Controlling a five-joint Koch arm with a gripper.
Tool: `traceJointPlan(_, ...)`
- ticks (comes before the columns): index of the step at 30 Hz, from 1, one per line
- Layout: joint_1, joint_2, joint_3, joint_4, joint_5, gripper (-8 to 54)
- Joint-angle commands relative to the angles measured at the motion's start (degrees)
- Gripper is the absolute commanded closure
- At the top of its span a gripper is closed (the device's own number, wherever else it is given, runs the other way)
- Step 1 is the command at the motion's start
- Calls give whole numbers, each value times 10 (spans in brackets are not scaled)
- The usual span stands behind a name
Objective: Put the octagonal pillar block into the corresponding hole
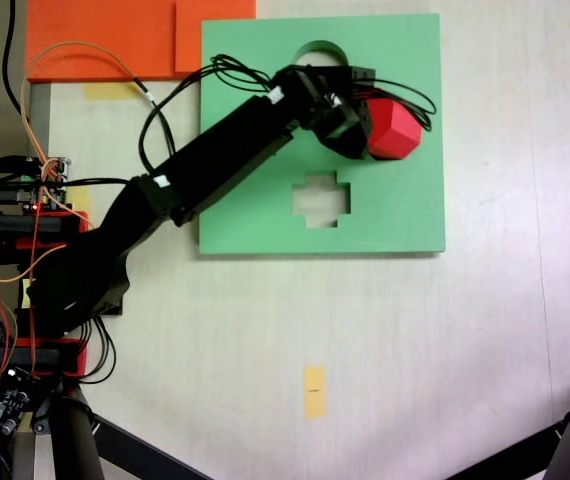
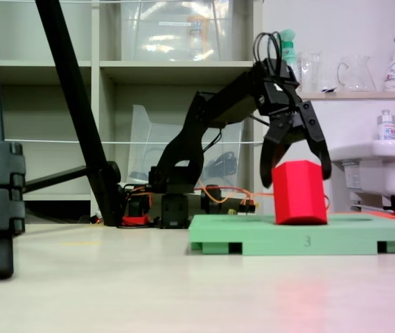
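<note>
A single digit, 3, is printed on the front edge of the green board (image 2: 307,242). No other text can be read.

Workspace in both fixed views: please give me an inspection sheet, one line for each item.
Surface: pale table, with a yellow tape mark.
Job's things: red octagonal block stands tilted on the green board; round cut-out and cross cut-out are free; the eight-sided hole is hidden.
Clutter: orange foam sheets at the board's far corner.
Grippers: gripper, jaws spread around the block's top; contact cannot be told.
Cables: black and orange wires at the arm base.
Surroundings: shelves, sink, tripod legs.
</note>
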Motion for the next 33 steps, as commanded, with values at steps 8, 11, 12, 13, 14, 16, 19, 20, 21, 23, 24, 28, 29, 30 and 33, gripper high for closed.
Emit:
traceJointPlan(8, -12, 15, -33, -6, 37, 261)
traceJointPlan(11, -12, 21, -33, -6, 46, 261)
traceJointPlan(12, -12, 22, -33, -6, 47, 261)
traceJointPlan(13, -13, 23, -33, -6, 51, 261)
traceJointPlan(14, -14, 23, -33, -6, 59, 261)
traceJointPlan(16, -14, 23, -33, -6, 66, 261)
traceJointPlan(19, -13, 24, -33, -6, 69, 261)
traceJointPlan(20, -12, 24, -33, -6, 69, 261)
traceJointPlan(21, -11, 24, -33, -6, 69, 261)
traceJointPlan(23, -10, 24, -33, -6, 69, 261)
traceJointPlan(24, -9, 24, -33, -6, 69, 261)
traceJointPlan(28, -4, 24, -35, -10, 66, 261)
traceJointPlan(29, -3, 24, -35, -11, 66, 260)
traceJointPlan(30, -2, 24, -35, -12, 66, 260)
traceJointPlan(33, 2, 24, -35, -17, 65, 261)
